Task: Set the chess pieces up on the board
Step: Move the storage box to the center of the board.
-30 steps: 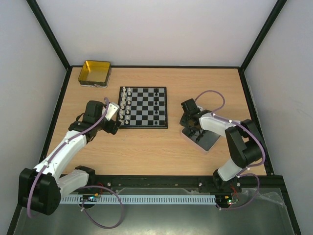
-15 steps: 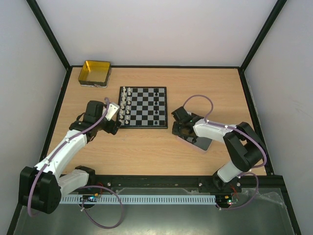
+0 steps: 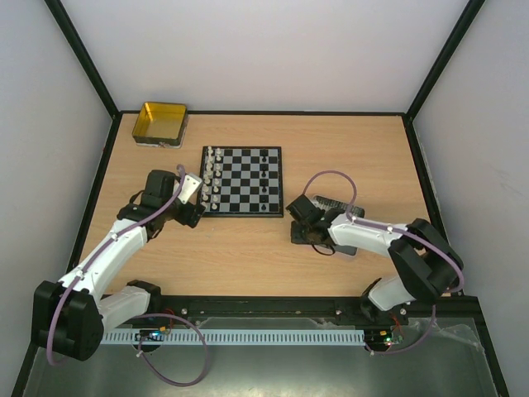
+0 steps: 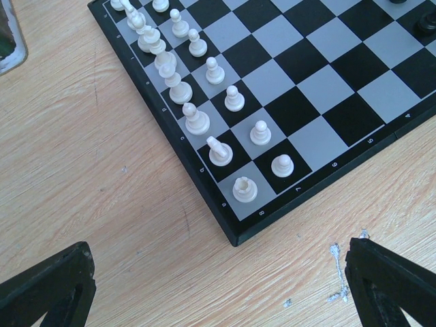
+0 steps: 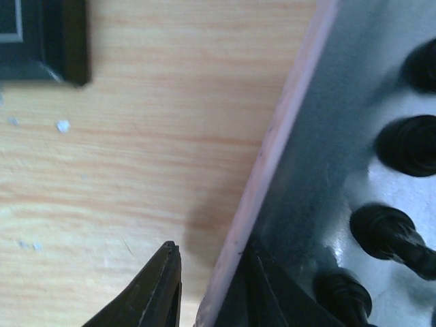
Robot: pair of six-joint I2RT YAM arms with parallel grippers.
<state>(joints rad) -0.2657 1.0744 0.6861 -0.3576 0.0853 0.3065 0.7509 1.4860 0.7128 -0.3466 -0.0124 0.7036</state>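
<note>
Tabletop (image 3: 248,256) of pale wood fills the overhead view, with your 2 arms rising from its near edge. At the far left corner sits a yellow tin (image 3: 161,124).

Near the left side of the table, your left gripper (image 4: 218,293) hovers just off the near left corner of the board (image 3: 242,180). Its 2 fingers are spread as wide as they go. Only bare wood lies between them, and they hold nothing.

The board lies flat at the middle of the table, toward the far side. White chess pieces (image 4: 234,99) stand upright in 2 neat lines along its left edge, 1 to a square. The left wrist view shows a rook on the nearest corner square and a knight next to it. A few black chess pieces (image 3: 263,175) stand in a line on the right half of the board.

Right of the board, and near its near right corner, lies a grey tray (image 3: 351,244). Your right gripper (image 5: 210,248) sits low at the tray's left rim. Its fingers are drawn close together, 1 over the wood and 1 over the tray, with the rim between them. You cannot tell whether they pinch the rim. Blurred dark pieces lie inside the tray.
</note>
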